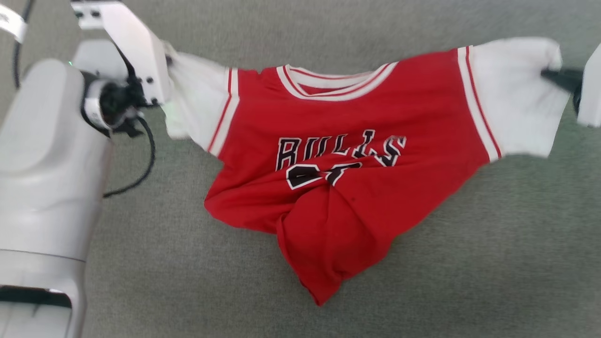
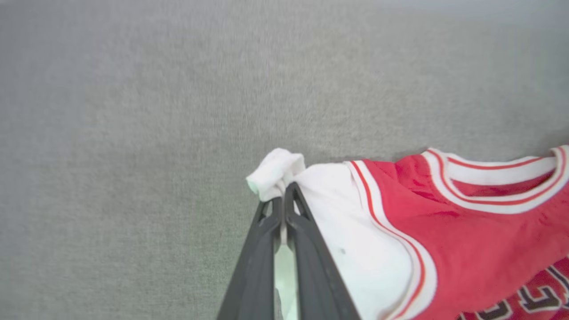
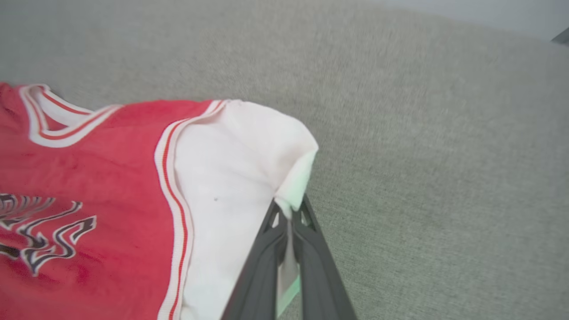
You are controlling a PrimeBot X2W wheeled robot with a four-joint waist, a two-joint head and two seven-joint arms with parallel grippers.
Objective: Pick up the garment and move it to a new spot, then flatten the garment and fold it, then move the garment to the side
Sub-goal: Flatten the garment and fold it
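On the grey woven surface [image 1: 469, 281] in front of me, the garment [image 1: 357, 141] is stretched sideways between my two arms, chest up. Its black BULLS lettering [image 1: 340, 150] reads the right way round in the head view, and the striped collar [image 1: 338, 82] lies on the far side. My left gripper [image 2: 284, 195] is clamped on the left sleeve [image 1: 197, 108]. In the left wrist view its two dark fingers are pressed together with white cloth pinched between them, and a small wad of sleeve pokes out just past the tips. In the head view those fingers are hidden behind the white bracket [image 1: 136, 47] at the end of my pale forearm [image 1: 42, 155], where a black cable [image 1: 149, 155] loops down. My right gripper [image 3: 291, 213] is likewise closed tight, on the outer edge of the right sleeve [image 1: 516, 98], with a strip of white fabric caught between the narrow jaws. In the head view one dark finger of it meets that sleeve at the right edge of the picture. The shoulder line sags slightly between the two grips, lowest at the collar. Below the lettering the red body is not flat: it is rumpled and folded over on itself, partly covering the number under the lettering, and the hem [image 1: 324, 281] gathers into a blunt point toward me. I cannot tell how much of the shirt is off the surface. The sleeves look raised, and the bunched lower part seems to rest on the cloth.
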